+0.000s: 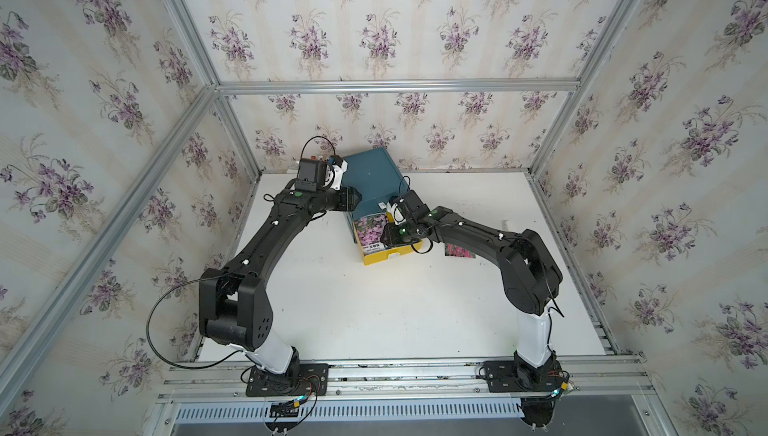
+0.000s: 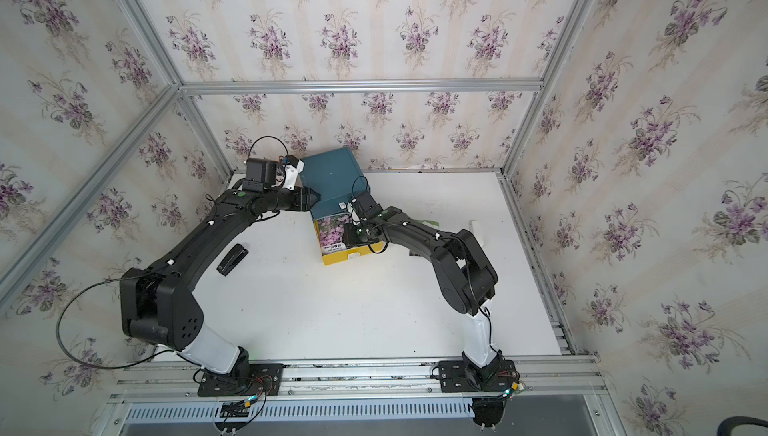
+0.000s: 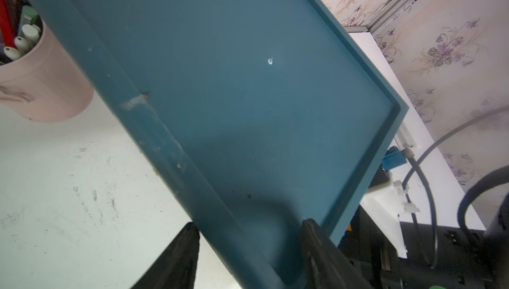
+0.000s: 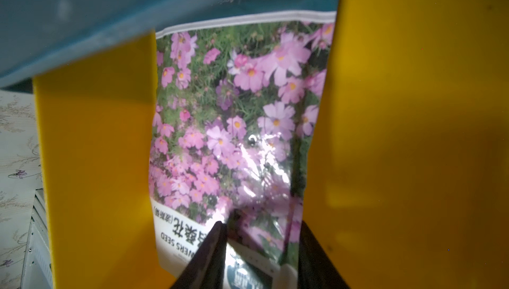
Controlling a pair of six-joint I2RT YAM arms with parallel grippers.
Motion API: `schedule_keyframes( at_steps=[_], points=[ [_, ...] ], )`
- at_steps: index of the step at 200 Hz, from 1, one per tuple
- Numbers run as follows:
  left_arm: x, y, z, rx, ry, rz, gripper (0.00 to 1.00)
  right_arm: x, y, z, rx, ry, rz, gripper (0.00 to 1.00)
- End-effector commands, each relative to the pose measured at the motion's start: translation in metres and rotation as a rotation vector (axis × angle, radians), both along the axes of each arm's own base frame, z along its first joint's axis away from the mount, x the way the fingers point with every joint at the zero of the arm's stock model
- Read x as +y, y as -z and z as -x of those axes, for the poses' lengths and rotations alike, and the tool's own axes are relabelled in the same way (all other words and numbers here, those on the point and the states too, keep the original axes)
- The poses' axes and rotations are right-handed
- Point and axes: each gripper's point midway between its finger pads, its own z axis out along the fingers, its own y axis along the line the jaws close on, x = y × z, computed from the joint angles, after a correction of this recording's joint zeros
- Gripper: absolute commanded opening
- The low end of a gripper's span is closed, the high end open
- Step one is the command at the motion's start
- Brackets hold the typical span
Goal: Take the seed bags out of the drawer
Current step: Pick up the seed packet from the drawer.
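The yellow drawer [image 1: 386,256] [image 2: 345,257] stands pulled out of the teal cabinet [image 1: 370,176] [image 2: 332,176]. In it lies a glossy seed bag [image 1: 371,230] [image 4: 234,122] printed with pink flowers. My right gripper [image 1: 387,238] [image 4: 261,224] reaches into the drawer. Its fingers pinch the near end of this bag, which buckles up between them. A second seed bag [image 1: 459,250] lies on the table right of the drawer, partly under my right arm. My left gripper [image 1: 353,201] [image 3: 250,225] is shut on the cabinet's [image 3: 234,95] raised top rim.
A pink cup [image 3: 41,86] of pens stands left of the cabinet, close to the back wall. A black stapler-like object [image 2: 232,258] lies on the white table [image 1: 374,309] under my left arm. A small white object [image 2: 478,230] rests near the right wall.
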Motion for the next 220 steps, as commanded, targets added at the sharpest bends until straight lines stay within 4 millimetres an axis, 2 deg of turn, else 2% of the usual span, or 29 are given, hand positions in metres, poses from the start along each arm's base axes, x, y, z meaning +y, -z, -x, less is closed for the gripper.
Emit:
schedule_keyframes(
  at_steps=[1,51,112,220],
  points=[
    [0.005,0.057,0.06,0.307,0.07,-0.078,0.62,-0.005,0.021,0.005,0.083,0.053,0.02,0.37],
    [0.005,0.057,0.061,0.31,0.073,-0.08,0.62,-0.003,0.019,0.006,0.086,0.048,0.008,0.15],
    [0.006,0.058,0.062,0.315,0.075,-0.087,0.62,-0.001,0.005,0.002,0.074,0.058,-0.034,0.0],
    [0.007,0.057,0.063,0.313,0.081,-0.096,0.62,-0.005,-0.041,-0.004,0.027,0.089,-0.117,0.0]
  ],
)
